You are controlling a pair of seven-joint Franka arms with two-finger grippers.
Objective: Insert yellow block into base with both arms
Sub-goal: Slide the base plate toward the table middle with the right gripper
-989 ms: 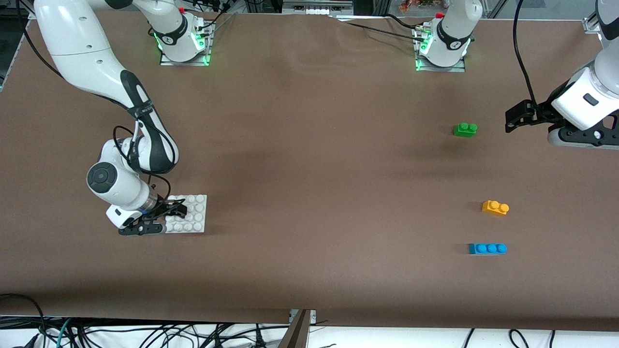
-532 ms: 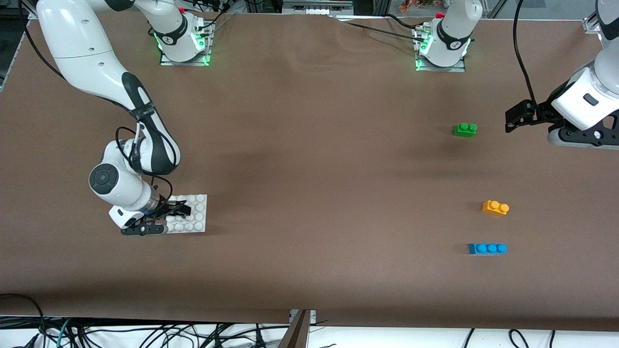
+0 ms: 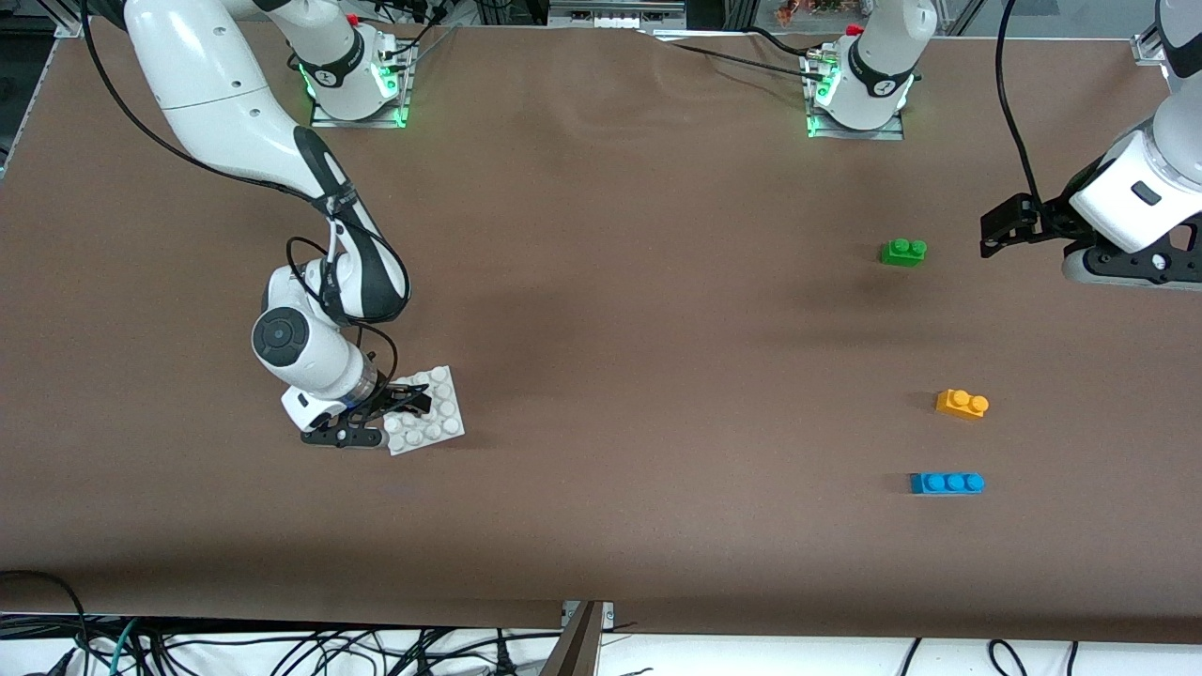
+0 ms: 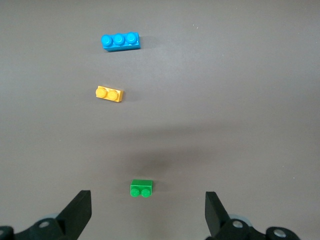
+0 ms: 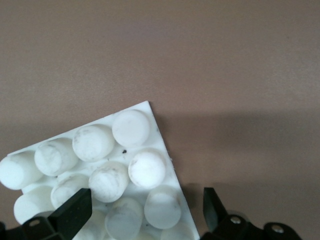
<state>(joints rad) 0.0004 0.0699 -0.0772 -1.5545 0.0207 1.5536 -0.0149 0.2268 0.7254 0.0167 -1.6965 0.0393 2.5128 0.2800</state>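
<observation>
The white studded base (image 3: pixel 437 421) lies turned at an angle toward the right arm's end of the table. My right gripper (image 3: pixel 406 404) is down on it and open. In the right wrist view (image 5: pixel 145 202) one finger sits over the base's studs (image 5: pixel 100 145) and the other just off its edge. The yellow block (image 3: pixel 962 403) lies toward the left arm's end, also in the left wrist view (image 4: pixel 109 93). My left gripper (image 3: pixel 1001 228) hangs open and empty above the table beside the green brick, which shows between its fingers in the left wrist view (image 4: pixel 145 200).
A green two-stud brick (image 3: pixel 903 252) lies farther from the front camera than the yellow block, and a blue three-stud brick (image 3: pixel 947 483) lies nearer. Both show in the left wrist view, green (image 4: pixel 141 188) and blue (image 4: pixel 120 41).
My right gripper has moved toward the middle of the table and the base has slid and turned with it. The left arm and the three bricks have not moved.
</observation>
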